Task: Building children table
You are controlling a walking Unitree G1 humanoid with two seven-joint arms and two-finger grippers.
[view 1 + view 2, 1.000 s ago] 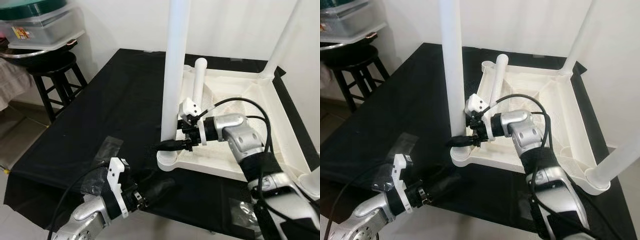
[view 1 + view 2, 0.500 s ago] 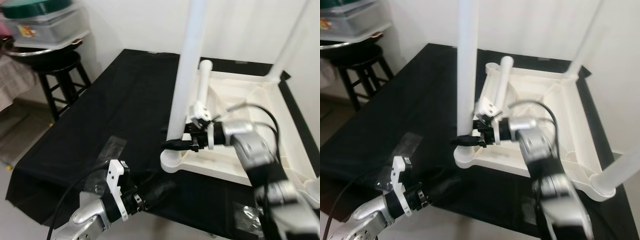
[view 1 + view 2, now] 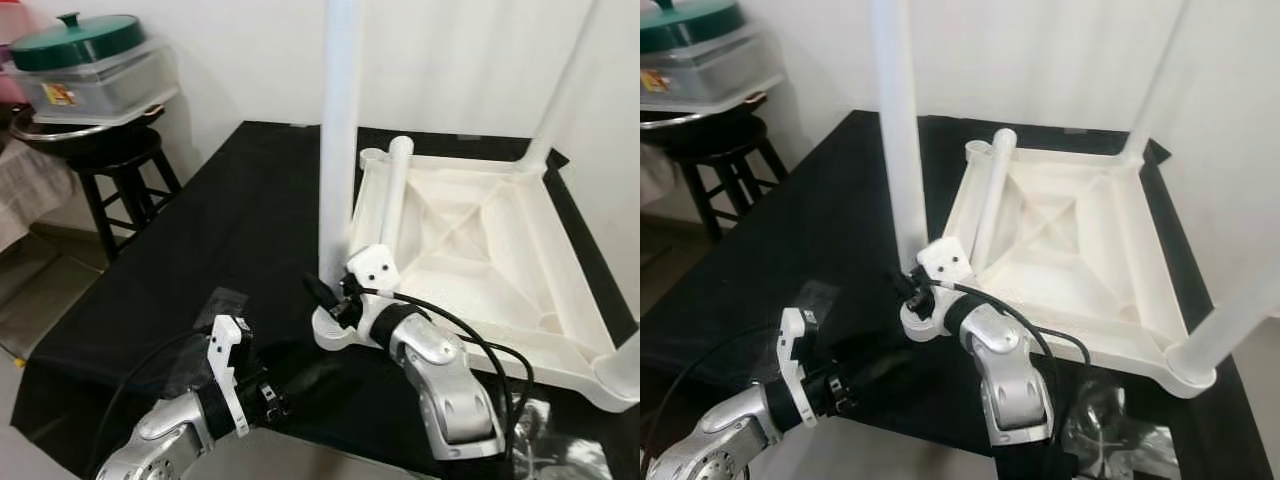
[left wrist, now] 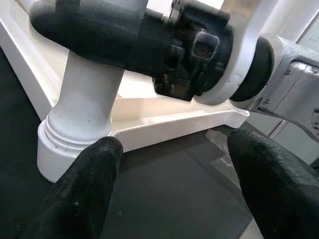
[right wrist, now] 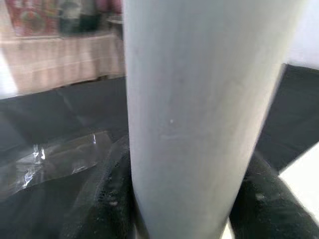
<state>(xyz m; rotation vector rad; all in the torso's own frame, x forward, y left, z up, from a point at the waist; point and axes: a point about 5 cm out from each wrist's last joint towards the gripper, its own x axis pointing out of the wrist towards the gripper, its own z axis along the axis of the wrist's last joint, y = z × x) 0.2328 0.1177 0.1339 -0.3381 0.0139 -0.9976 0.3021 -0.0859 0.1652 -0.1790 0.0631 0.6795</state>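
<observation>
Right now I have the black-covered counter point(image 3: 230, 220) under everything, and on it the white children's table top point(image 3: 480, 250) lies upside down, ribbed underside up. Taking that table top as my landmark: one leg point(image 3: 338, 150) stands upright in its near-left corner socket, another leg point(image 3: 562, 90) rises from the far-right corner, and a third leg point(image 3: 628, 355) stands in the near-right corner. A loose leg point(image 3: 392, 200) lies leaning along the inside of the left edge, its top by the far-left socket, which looks unfilled.

My right gripper point(image 3: 325, 298) is at the foot of the near-left leg, just above the socket collar, and through the right wrist camera I see its fingers point(image 5: 107, 199) clenched on either side of that white tube. My left gripper point(image 3: 318, 378) hovers low over the counter, just in front of the table top's near-left corner, fingers point(image 4: 82, 189) spread and holding nothing.

I judge the step in hand is seating or twisting this leg home. Next I would confirm it sits firm, then release and go for the loose leg.

Away from the table top, past the counter's left edge, a stool point(image 3: 115, 165) carries a lidded container point(image 3: 90, 65). The upright legs are cut off at the frame's top, and I cannot see inside the socket.
</observation>
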